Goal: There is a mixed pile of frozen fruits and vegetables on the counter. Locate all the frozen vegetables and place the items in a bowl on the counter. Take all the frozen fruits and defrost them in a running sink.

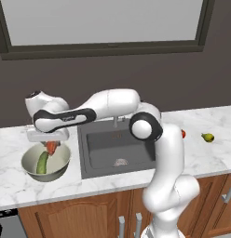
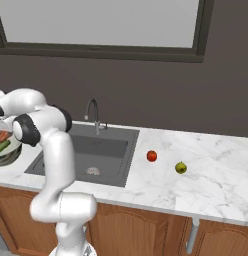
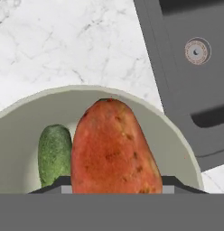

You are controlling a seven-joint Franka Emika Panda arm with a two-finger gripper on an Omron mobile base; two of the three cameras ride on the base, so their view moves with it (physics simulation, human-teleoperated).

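Note:
My gripper (image 1: 51, 143) hangs over the pale bowl (image 1: 28, 161) at the left of the counter (image 1: 10, 183), shut on one of the frozen vegetables, an orange-red carrot-like piece (image 1: 51, 148). In the hand view that piece (image 3: 114, 146) stands between the fingertips (image 3: 55, 185), just above the bowl's inside wall (image 3: 19, 135). The dark-green cucumber (image 1: 42, 163) (image 3: 54, 152) lies inside the bowl. The frozen fruits, a red tomato-like fruit (image 2: 152, 156) and a yellow-green pear (image 2: 181, 167), lie on the counter right of the dark sink (image 2: 103, 147).
The faucet (image 2: 92, 113) curves over the sink's back edge, and the round drain (image 3: 197, 51) sits in the basin. My arm stretches across the sink toward the left. Brown cabinets (image 1: 89, 214) run below the counter. A window frame (image 2: 101, 50) spans the wall.

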